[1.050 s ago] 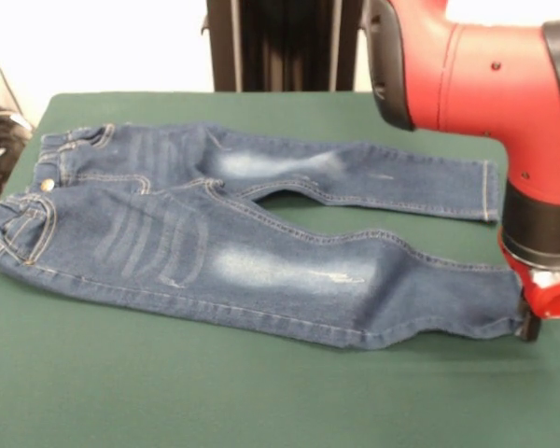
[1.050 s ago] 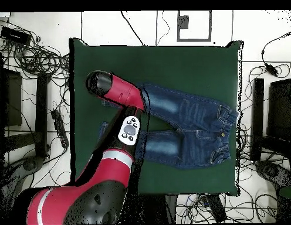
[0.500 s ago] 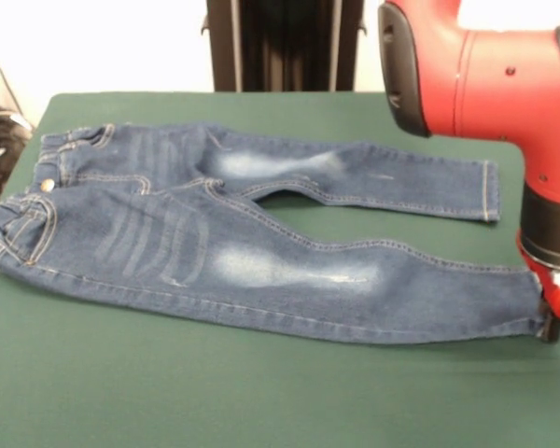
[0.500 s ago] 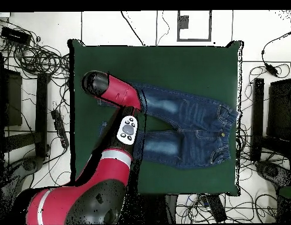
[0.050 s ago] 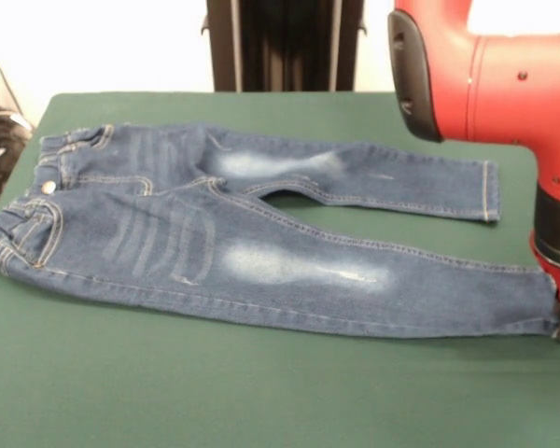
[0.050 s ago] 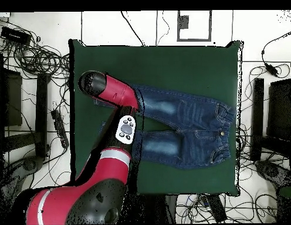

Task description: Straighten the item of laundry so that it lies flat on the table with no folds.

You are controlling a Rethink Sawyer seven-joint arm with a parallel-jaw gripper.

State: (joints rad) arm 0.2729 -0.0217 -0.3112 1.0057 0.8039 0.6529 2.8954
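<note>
front view low and close, overhead straight down, sharing table [image 5: 168, 392]

Robotics lab: floor cables [image 6: 36, 58], pedestal arm [image 6: 107, 176]

Red arm [image 5: 485, 75] bent low, wrist [image 6: 92, 83] pointing straight down.

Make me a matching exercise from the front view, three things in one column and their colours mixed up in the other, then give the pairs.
Things:
1. jeans
2. table
3. robot arm

Colours:
A. dark green
B. red and black
C. dark blue with whitish faded patches

Pairs: 1-C, 2-A, 3-B
</note>
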